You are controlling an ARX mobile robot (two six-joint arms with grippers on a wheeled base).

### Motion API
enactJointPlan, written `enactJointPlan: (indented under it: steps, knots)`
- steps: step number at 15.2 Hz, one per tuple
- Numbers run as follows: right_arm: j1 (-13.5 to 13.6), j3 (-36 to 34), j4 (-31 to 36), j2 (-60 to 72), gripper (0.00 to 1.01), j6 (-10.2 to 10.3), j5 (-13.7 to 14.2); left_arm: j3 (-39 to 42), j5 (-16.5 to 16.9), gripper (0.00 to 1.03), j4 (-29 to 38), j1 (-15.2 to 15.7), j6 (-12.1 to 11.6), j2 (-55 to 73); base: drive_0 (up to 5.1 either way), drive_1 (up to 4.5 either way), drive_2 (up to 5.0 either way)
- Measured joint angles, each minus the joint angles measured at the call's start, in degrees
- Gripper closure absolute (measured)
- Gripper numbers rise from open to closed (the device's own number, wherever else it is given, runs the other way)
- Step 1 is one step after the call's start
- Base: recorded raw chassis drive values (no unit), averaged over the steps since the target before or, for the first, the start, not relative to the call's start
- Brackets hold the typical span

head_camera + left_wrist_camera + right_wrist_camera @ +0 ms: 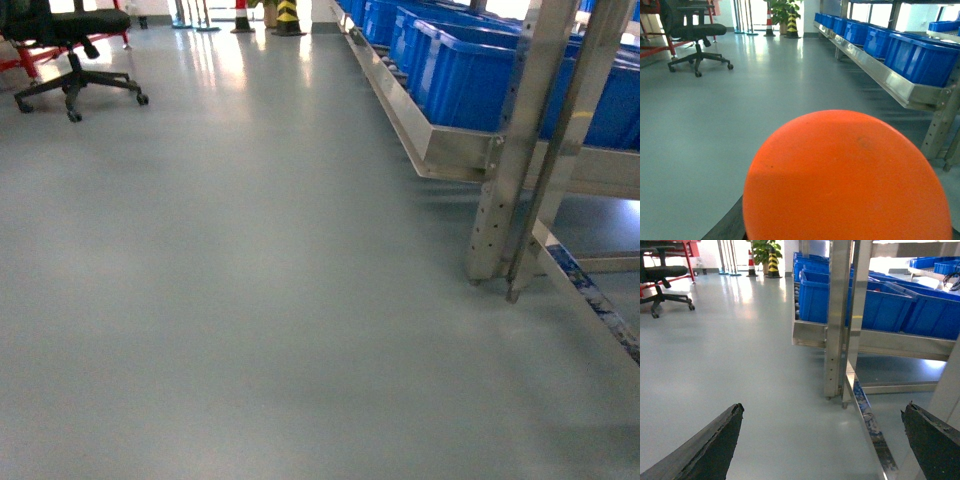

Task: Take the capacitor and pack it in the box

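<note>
An office chair [70, 45] stands far left on the grey floor [250, 300]. The orange capacitor [847, 180] fills the left wrist view, pinched in the left hand. The right hand [825, 450] is spread, facing blue bins [900, 305] on a metal rack [837, 320].

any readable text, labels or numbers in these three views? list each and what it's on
No legible text in any view.
Capacitor: only its plain orange end shows in the left wrist view; no print visible.
Blue bins: no readable labels.
Striped cones: stripes only, no lettering.
</note>
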State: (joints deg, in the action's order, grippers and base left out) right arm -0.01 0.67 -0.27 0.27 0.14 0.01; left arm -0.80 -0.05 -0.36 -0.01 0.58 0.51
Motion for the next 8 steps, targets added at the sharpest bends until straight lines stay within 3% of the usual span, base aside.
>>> enactJointPlan:
  steps: [8]
  knots:
    - [0.0,0.0,0.07,0.0,0.03,0.0,-0.02,0.0,0.0,0.59,0.0,0.0,0.0,0.02,-5.0,2.4,2.4]
